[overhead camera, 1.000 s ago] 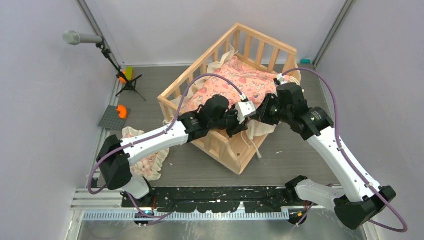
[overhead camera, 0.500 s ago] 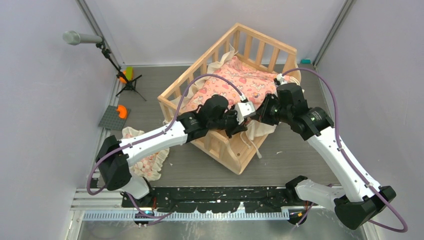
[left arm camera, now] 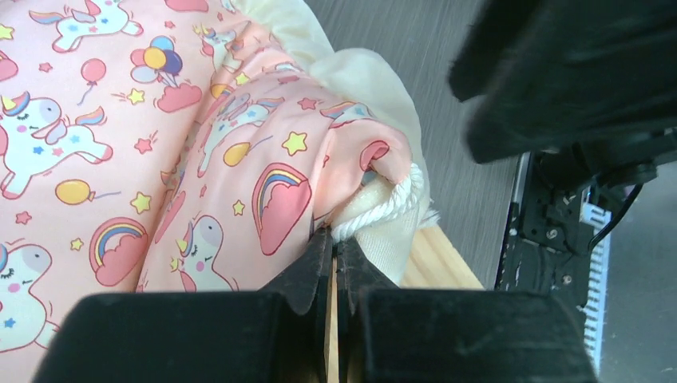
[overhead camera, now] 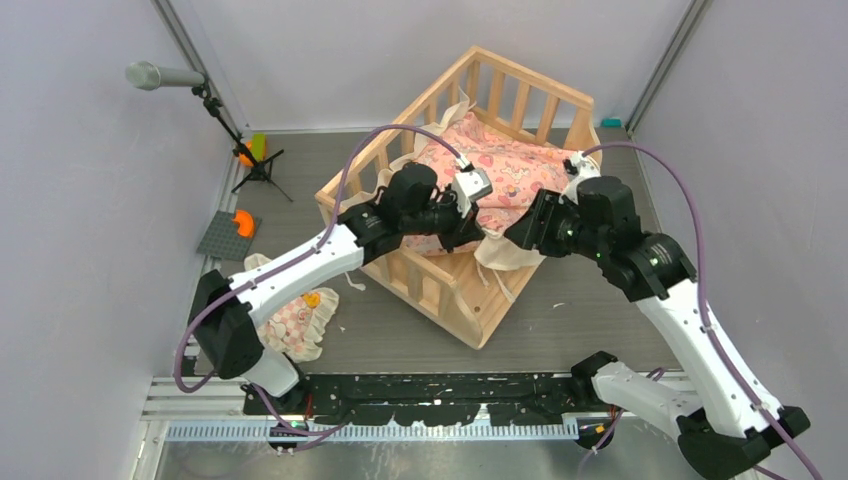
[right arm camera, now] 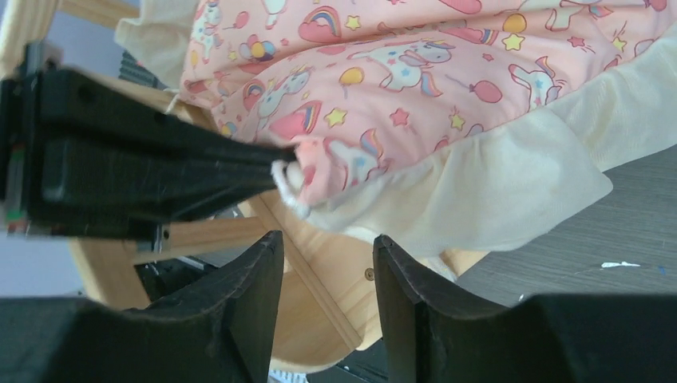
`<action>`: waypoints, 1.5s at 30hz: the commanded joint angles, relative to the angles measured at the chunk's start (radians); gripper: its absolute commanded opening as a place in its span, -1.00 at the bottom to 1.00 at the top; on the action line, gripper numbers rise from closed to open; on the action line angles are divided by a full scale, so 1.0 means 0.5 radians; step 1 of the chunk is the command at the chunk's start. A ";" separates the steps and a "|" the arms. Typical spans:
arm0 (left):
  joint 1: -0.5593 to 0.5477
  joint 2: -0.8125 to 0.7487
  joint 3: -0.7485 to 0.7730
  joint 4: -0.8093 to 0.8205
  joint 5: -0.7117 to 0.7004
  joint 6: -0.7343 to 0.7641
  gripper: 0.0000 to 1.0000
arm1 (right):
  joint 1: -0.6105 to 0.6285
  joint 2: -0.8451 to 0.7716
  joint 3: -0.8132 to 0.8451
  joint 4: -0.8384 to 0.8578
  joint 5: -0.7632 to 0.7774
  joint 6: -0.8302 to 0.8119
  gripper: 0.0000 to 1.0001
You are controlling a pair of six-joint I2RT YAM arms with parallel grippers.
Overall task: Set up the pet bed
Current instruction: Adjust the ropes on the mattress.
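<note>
Grey table (overhead camera: pixel 590 310), pale walls round three sides.

Left gripper (left arm camera: pixel 331 239): clenched tight on a corner of the cushion (left arm camera: pixel 120 159), pink cloth and a white cord (left arm camera: pixel 383 209) pinched between the tips, over the bed's near end.

Right gripper (right arm camera: pixel 327 239): released, fingers (right arm camera: pixel 255 295) apart, nothing between them, close by the cushion's cream frill (right arm camera: pixel 495 191) at the bed's right side.

Cushion: pink, printed with unicorns, rainbows, balloons and stars; lying inside the frame, near corner lifted, frill spilling over the open right edge.

Pet bed (overhead camera: pixel 470 305): pale natural wood, crib-like, slatted railings on the left side and at the near end; mid-table, set at an angle to the table's edges.

Near left, apart from the bed: small frilled pillow (overhead camera: pixel 295 325).

Far left: microphone (overhead camera: pixel 160 75) on a tripod, grey plate (overhead camera: pixel 220 240) bearing an orange piece.
</note>
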 commanded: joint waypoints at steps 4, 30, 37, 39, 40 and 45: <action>0.022 0.094 0.257 0.007 0.108 -0.124 -1.00 | -0.011 -0.257 -0.154 0.156 -0.634 -0.250 -0.09; 0.062 0.241 0.611 -0.287 0.025 -0.173 -1.00 | 0.004 -0.273 -1.087 1.456 -0.264 -0.144 -0.03; 0.070 0.245 0.614 -0.279 0.053 -0.188 -1.00 | 0.004 -0.145 -1.074 1.585 -0.259 -0.140 -0.16; 0.072 0.245 0.616 -0.274 0.058 -0.191 -1.00 | 0.004 -0.128 -1.085 1.615 -0.247 -0.134 -0.19; 0.073 0.247 0.614 -0.273 0.063 -0.196 -1.00 | 0.003 -0.120 -1.093 1.626 -0.240 -0.134 -0.19; 0.084 0.242 0.611 -0.261 0.072 -0.214 -1.00 | 0.005 -0.067 -1.141 1.782 -0.215 -0.097 -0.17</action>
